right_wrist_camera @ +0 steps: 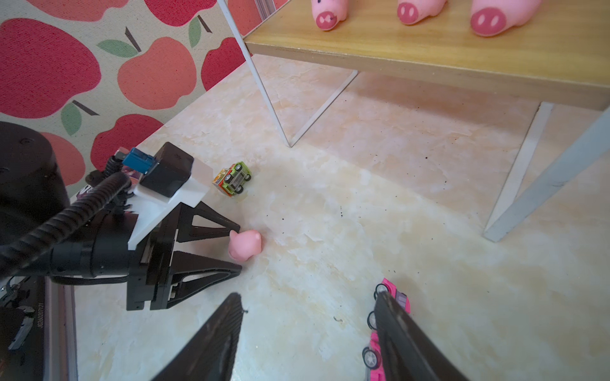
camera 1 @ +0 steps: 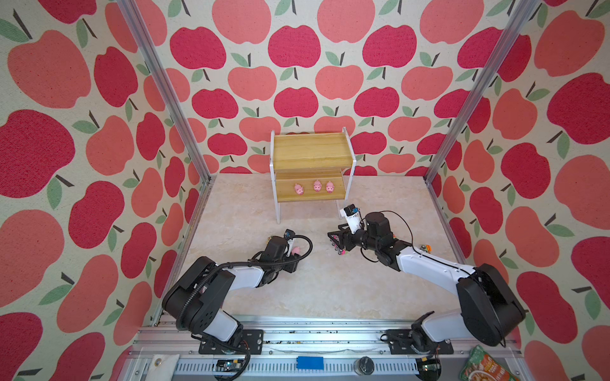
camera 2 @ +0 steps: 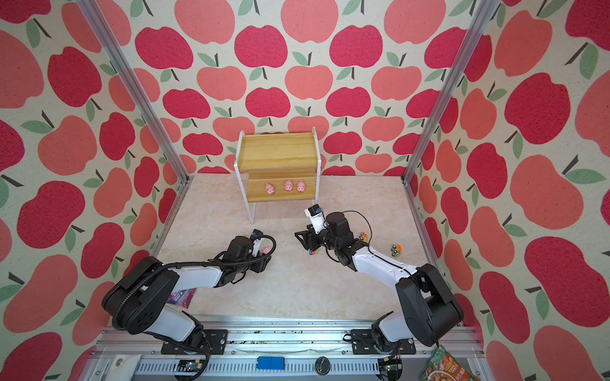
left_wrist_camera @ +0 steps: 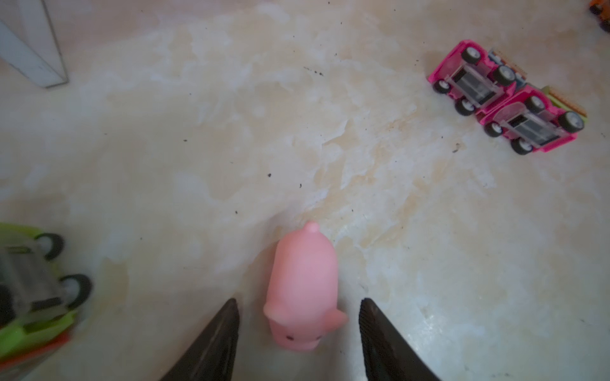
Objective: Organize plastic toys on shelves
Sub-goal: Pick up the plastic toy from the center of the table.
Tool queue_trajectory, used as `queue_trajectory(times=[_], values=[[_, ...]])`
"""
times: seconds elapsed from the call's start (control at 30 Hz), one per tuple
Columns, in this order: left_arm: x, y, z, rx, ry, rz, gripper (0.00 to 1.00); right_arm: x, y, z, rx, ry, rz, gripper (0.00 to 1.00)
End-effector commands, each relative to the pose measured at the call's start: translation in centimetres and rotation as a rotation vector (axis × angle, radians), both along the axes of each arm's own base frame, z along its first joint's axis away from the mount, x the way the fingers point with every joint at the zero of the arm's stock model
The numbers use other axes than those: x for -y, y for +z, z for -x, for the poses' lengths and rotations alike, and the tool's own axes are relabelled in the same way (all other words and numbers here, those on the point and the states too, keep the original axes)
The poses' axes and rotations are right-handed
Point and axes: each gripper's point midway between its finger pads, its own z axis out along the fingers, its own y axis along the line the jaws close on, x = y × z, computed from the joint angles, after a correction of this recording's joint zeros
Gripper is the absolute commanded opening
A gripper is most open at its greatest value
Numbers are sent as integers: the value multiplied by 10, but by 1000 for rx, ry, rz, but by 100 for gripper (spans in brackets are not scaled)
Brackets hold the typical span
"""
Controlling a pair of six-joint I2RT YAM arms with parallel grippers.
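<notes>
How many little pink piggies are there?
4. Three pigs stand on the rack's lower board; the fourth pig lies on the table between the left end effector's open fingers. Others may hide under the arms.

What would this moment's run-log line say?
left pincer: open around floor pig | right pincer: open beside pink truck | lower shelf: three pigs

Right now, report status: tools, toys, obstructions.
Left tool open, straddling loose pig on table, no grip. Right tool open, empty, pink truck beside it. Three pigs on lower shelf. Green truck near left tool.
</notes>
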Motion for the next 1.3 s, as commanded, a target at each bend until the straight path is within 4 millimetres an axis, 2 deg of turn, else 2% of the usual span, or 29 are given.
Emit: queue_trajectory(times=[0.0,0.2,0.37,0.53,0.7,0.97,1.27], values=[[5,6,-11,36,-1,14,54,3,8,2,31,5,-15,67],[7,11,-13,56,-7,18,42,5,6,1,33,-3,-11,67],[7,24,-14,93,12,17,34,5,6,-1,37,-11,-10,67],[8,52,-17,142,46,6,30,6,3,-2,37,-18,-4,66],[12,89,-26,177,80,-30,29,9,-1,-4,48,-39,-1,66],[8,143,-60,223,210,-43,30,15,-3,-5,67,-65,3,66],[0,178,-107,269,356,-70,30,24,3,-1,124,-87,-3,66]])
